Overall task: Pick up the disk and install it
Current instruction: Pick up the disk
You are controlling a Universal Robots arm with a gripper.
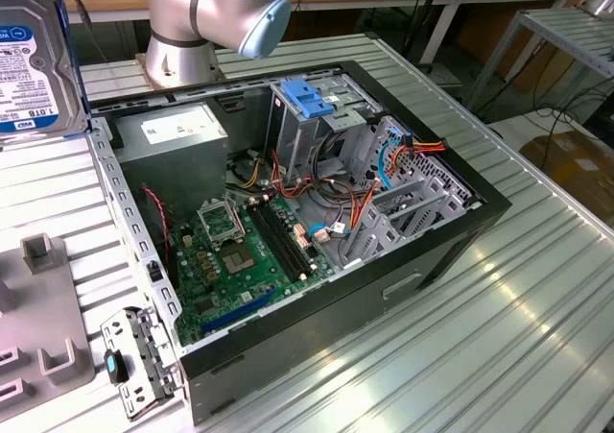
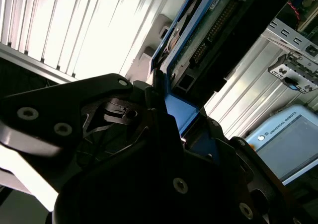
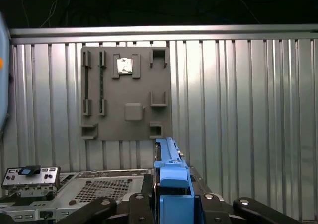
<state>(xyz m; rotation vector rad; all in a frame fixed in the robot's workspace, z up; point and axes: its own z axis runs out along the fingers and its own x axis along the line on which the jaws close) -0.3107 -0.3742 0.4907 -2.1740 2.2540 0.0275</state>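
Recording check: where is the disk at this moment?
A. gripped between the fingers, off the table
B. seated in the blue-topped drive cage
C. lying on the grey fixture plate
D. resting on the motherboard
A: in the first wrist view the disk sits edge-up, clamped between the fingers of the gripper, well clear of the grey fixture plate.
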